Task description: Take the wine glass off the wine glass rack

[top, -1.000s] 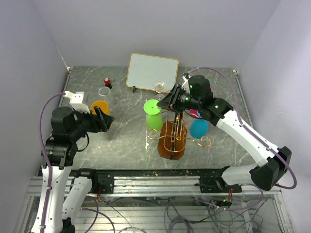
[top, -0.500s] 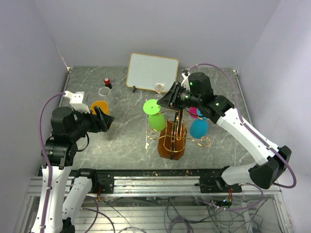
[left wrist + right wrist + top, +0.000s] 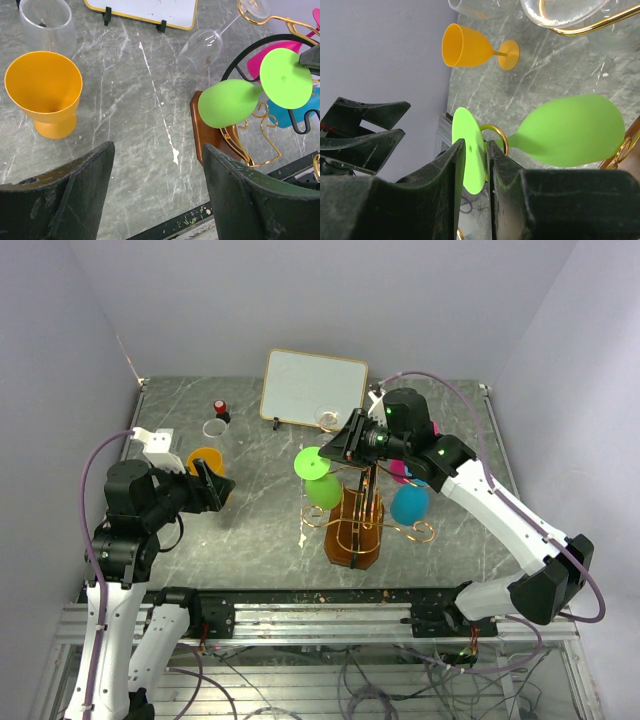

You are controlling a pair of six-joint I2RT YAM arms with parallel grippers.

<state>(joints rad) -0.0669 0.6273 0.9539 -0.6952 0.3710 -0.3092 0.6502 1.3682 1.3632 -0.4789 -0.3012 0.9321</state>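
Observation:
The wine glass (image 3: 322, 490) is bright green and hangs tilted from a gold wire arm (image 3: 496, 135) of the brown violin-shaped wine glass rack (image 3: 355, 530). My right gripper (image 3: 345, 448) is shut on the flat round foot (image 3: 470, 150) of the glass; the gold loop still curls round the stem beside the fingers. The green bowl (image 3: 570, 130) points away from the jaws. In the left wrist view the same glass (image 3: 225, 102) shows at the right by the rack (image 3: 202, 125). My left gripper (image 3: 212, 485) stands open over bare table (image 3: 157, 170), holding nothing.
An orange goblet (image 3: 205, 459) stands by the left gripper, with a clear cup (image 3: 215, 427) and a small red-capped bottle (image 3: 219, 408) behind. A white framed board (image 3: 314, 388) leans at the back. A clear glass (image 3: 202, 47), a blue one (image 3: 409, 505) and a pink one (image 3: 402, 472) also hang on the rack.
The right arm has shifted slightly toward the back with the green glass's foot in its jaws; the glass has tilted a little. The left arm has not moved.

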